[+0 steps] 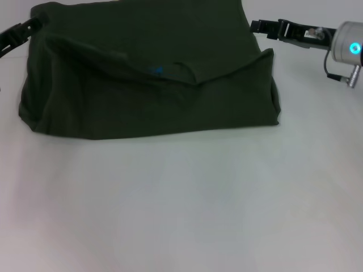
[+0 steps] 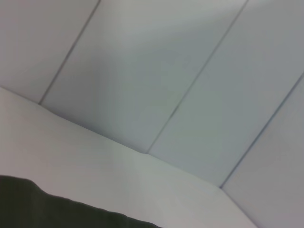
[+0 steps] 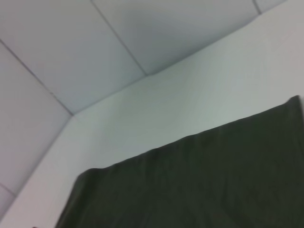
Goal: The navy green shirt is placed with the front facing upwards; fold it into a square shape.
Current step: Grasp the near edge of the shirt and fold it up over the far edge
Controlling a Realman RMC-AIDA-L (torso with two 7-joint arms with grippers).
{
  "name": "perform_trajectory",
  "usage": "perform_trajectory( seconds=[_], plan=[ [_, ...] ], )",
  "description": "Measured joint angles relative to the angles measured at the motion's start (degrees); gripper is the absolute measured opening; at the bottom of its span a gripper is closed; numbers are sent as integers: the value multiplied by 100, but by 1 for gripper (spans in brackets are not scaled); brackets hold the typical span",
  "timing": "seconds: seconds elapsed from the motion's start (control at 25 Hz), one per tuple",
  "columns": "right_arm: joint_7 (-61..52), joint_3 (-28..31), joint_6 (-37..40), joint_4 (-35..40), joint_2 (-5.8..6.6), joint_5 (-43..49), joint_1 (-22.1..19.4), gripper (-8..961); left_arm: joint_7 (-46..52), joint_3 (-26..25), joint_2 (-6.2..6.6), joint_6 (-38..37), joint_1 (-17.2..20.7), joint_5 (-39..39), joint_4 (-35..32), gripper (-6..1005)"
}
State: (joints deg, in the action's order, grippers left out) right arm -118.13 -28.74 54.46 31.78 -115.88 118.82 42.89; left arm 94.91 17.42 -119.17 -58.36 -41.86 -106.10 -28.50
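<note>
lying folded on table [image 1: 181, 215]: 1 navy green shirt [image 1: 147, 102]; 2 grippers' fingers state unclear.

No legible text, numbers or signs. Small blue neck label [image 1: 154, 71] on shirt [image 1: 153, 107] visible; print too small to read.

left pincer [image 1: 35, 22]: black | right pincer [image 1: 256, 26]: black, silver wrist, cyan light

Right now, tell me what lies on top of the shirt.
Nothing separate lies on the shirt: only its own folded-over layer, with the collar and blue label showing. The chest print is covered. The left gripper and right gripper sit at its far corners.
</note>
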Motion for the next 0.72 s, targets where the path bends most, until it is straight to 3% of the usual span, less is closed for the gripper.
perform_trajectory(
  seconds=[0.28, 0.48, 0.56, 0.64, 0.72],
  plan=[
    [368, 0, 1104, 15, 24, -703, -384, 639, 255, 7, 10, -934, 435, -8, -308, 821],
    [621, 0, 1655, 137, -144, -974, -529, 675, 342, -3, -11, -1262, 709, -4, -470, 882],
    [499, -4, 1789, 159, -156, -962, -599, 699, 389, -1, -24, -1353, 797, -17, -533, 883],
    [415, -7, 1840, 159, -142, -962, -638, 880, 373, 4, -65, -1534, 953, -41, -655, 884],
    [276, -20, 1953, 161, -104, -961, -738, 895, 372, 6, -77, -1587, 996, -48, -694, 883]
  ],
)
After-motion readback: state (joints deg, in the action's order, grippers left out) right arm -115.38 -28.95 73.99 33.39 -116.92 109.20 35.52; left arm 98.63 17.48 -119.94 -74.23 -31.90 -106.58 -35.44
